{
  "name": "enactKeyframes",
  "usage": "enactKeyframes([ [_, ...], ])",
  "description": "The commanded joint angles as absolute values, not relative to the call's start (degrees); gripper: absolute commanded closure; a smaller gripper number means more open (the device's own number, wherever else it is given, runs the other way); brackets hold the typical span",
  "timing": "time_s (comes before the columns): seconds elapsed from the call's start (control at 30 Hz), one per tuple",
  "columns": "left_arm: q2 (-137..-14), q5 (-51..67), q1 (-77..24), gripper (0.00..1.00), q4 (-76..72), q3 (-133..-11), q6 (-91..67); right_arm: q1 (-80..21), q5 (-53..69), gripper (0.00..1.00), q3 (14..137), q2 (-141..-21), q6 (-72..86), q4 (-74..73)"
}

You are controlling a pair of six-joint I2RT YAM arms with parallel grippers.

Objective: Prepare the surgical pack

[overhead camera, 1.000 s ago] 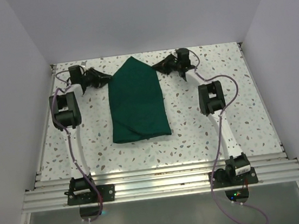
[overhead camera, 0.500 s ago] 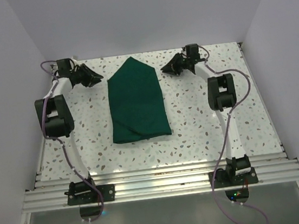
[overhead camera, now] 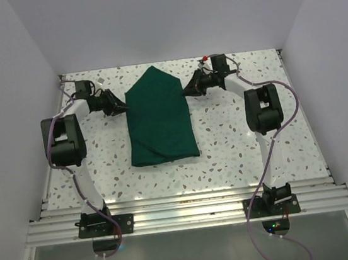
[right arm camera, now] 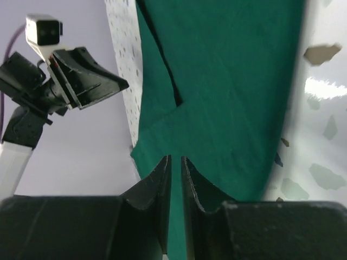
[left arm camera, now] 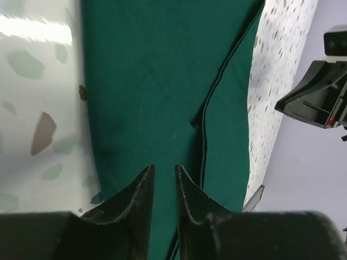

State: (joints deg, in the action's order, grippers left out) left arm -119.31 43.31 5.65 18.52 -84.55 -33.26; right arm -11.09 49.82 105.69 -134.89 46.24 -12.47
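Observation:
The surgical pack (overhead camera: 160, 119) is a dark green cloth bundle folded flat, pointed at its far end, lying mid-table. No tray, instruments or gauze show. My left gripper (overhead camera: 121, 108) is at the bundle's far left edge, and my right gripper (overhead camera: 186, 92) is at its far right edge. In the left wrist view the left gripper (left arm camera: 162, 168) is low over the green cloth (left arm camera: 157, 81), its jaws a narrow slit apart with nothing held. In the right wrist view the right gripper (right arm camera: 175, 158) stands the same way over the cloth (right arm camera: 227, 97).
The speckled white table (overhead camera: 239, 147) is walled on three sides, with a metal rail (overhead camera: 184, 214) at the near edge. The right gripper shows across the cloth in the left wrist view (left arm camera: 314, 100), and the left gripper shows in the right wrist view (right arm camera: 81, 78).
Both grippers first drew outward and back from the bundle, then came in again; both now have their tips at the cloth's far side edges. The bundle has kept its shape and place.

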Motion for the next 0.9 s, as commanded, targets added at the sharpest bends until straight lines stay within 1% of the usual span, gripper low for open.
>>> enactKeyframes([
  [0.0, -119.5, 45.5, 3.3, 0.75, 14.7, -82.3, -32.9, -12.0, 53.4, 0.83, 103.0, -136.2, 45.5, -9.8],
  [0.1, -120.8, 43.9, 3.3, 0.77, 13.0, -80.5, -34.4, -12.1, 52.0, 0.84, 103.5, -137.9, 45.0, -9.5],
  [0.27, -124.4, 42.2, 3.5, 0.80, 13.0, -81.7, -36.0, -12.1, 50.3, 0.87, 107.7, -142.8, 43.0, -14.2],
  [0.4, -128.6, 41.7, 3.7, 0.82, 16.3, -83.2, -36.4, -12.1, 49.3, 0.89, 107.1, -143.9, 41.2, -16.9],
  [0.5, -128.5, 41.3, 3.7, 0.83, 15.7, -81.4, -35.9, -12.1, 48.3, 0.89, 104.9, -143.6, 40.0, -17.7],
  [0.63, -127.8, 41.9, 3.6, 0.82, 16.0, -80.9, -34.4, -12.2, 48.3, 0.89, 105.4, -142.9, 39.4, -17.1],
  [0.73, -126.0, 42.0, 3.6, 0.76, 16.3, -82.1, -33.2, -12.2, 48.3, 0.88, 108.7, -142.4, 40.2, -17.8],
  [0.77, -124.8, 41.8, 3.6, 0.71, 16.5, -83.4, -32.9, -12.2, 48.1, 0.88, 111.9, -142.4, 40.3, -18.4],
  [0.8, -124.2, 41.6, 3.6, 0.69, 16.6, -84.1, -32.5, -12.2, 47.4, 0.88, 113.5, -142.3, 40.3, -18.9],
  [0.83, -123.5, 41.0, 3.7, 0.66, 16.6, -84.9, -32.1, -12.1, 46.7, 0.87, 116.7, -142.1, 40.3, -19.5],
  [0.87, -122.2, 40.4, 3.7, 0.62, 16.1, -86.4, -31.9, -12.1, 45.8, 0.83, 118.3, -142.0, 40.1, -20.1],
])
